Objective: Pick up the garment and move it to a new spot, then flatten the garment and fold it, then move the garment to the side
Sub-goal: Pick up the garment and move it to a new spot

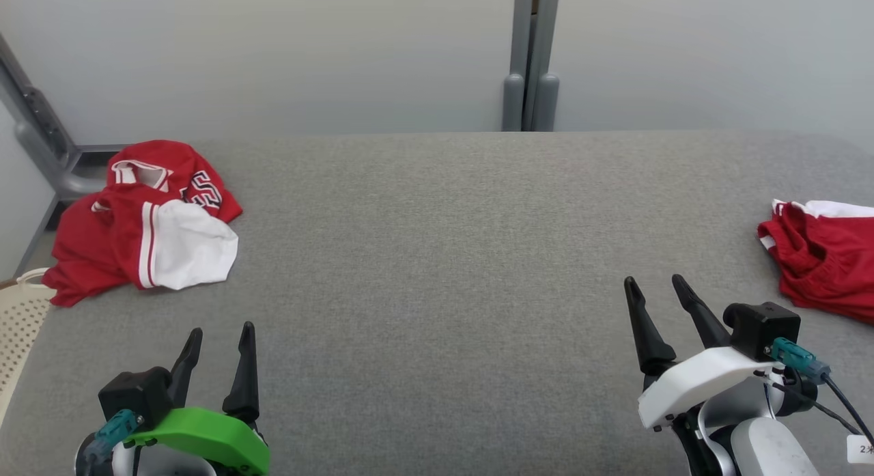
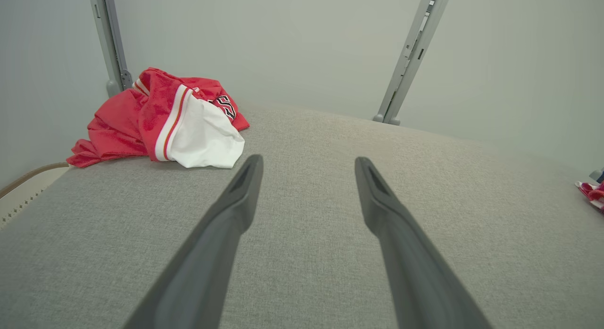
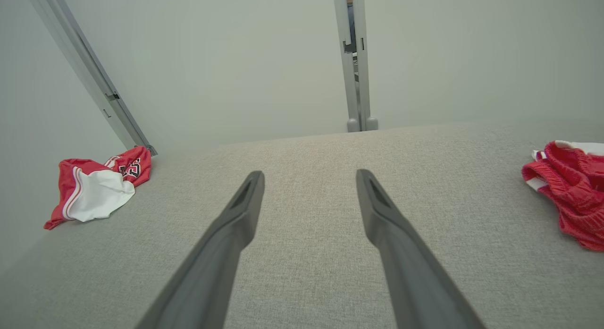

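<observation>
Lying crumpled at the far left of the table (image 1: 437, 257), the red jersey (image 1: 89, 237) is a soft heap of smooth fabric. It has a white sleeve edged in red-and-white stripes, and dark lettering partly shows. The table is covered in grey, finely woven cloth. At the near edge, the left gripper (image 1: 222, 329) and right gripper (image 1: 653, 280) hover with long, tapered dark fingers spread wide, each holding nothing. A second red garment (image 1: 823, 257) of mesh-like knit with white trim bunches at the right edge. A cream perforated basket (image 1: 20, 319) sits beside the table's left edge.
</observation>
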`<state>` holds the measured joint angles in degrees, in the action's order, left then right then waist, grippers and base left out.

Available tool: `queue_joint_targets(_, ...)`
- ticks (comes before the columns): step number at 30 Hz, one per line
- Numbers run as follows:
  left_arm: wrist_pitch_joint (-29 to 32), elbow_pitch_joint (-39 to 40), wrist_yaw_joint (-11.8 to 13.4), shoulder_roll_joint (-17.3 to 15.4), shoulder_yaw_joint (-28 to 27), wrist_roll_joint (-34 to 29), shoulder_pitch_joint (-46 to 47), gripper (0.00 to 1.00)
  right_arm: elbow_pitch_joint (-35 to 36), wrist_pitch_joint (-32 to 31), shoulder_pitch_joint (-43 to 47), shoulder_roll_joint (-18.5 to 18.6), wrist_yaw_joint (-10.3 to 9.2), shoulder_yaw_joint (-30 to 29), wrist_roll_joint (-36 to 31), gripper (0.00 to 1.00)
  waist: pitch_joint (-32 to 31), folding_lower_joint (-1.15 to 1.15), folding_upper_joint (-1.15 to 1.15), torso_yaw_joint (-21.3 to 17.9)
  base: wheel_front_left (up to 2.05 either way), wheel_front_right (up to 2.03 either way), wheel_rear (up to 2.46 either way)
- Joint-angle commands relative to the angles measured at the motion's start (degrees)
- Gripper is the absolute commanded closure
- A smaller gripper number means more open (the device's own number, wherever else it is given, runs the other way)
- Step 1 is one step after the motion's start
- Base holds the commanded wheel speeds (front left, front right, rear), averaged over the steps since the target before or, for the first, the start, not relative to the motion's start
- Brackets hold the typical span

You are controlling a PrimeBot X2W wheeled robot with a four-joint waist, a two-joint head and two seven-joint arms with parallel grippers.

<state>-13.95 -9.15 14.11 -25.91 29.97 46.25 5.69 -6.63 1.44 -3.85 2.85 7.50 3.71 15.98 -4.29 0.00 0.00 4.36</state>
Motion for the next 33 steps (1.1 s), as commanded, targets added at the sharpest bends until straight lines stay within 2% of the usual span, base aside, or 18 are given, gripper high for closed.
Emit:
queue_joint_targets(1,0.02,0.17,0.09,-0.38,-0.04,-0.41,0.75,0.0,0.25,0.29,0.33,0.08,-0.02,-0.18,-0.21,0.0,0.17,0.0,0.0,2.27,0.0,0.0,0.0)
queue_joint_targets(16,0.88,2.17,1.67,-2.58,-0.77,-0.73,-0.47,0.0,-0.67,1.78,0.92,0.1,-0.02,1.36,2.27,0.0,0.88,0.0,0.0,20.5,0.0,0.0,0.0)
queue_joint_targets(18,0.86,2.44,1.82,-2.74,-0.92,-0.68,-0.69,0.0,-0.84,1.84,0.7,0.11,-0.02,1.5,2.39,0.0,0.97,0.0,0.0,21.93,0.0,0.0,0.0)
queue_joint_targets(25,0.72,3.05,2.44,-3.23,-1.3,-0.55,-1.31,0.0,-1.51,2.28,0.21,0.11,-0.02,2.1,2.81,0.0,1.17,0.0,0.0,23.65,0.0,0.0,0.0)
queue_joint_targets(33,1.8,3.93,3.06,-4.24,-1.48,-1.06,0.61,0.0,-2.12,2.24,0.1,0.16,-0.02,2.13,2.21,0.0,1.46,0.0,0.0,21.38,0.0,0.0,0.0)
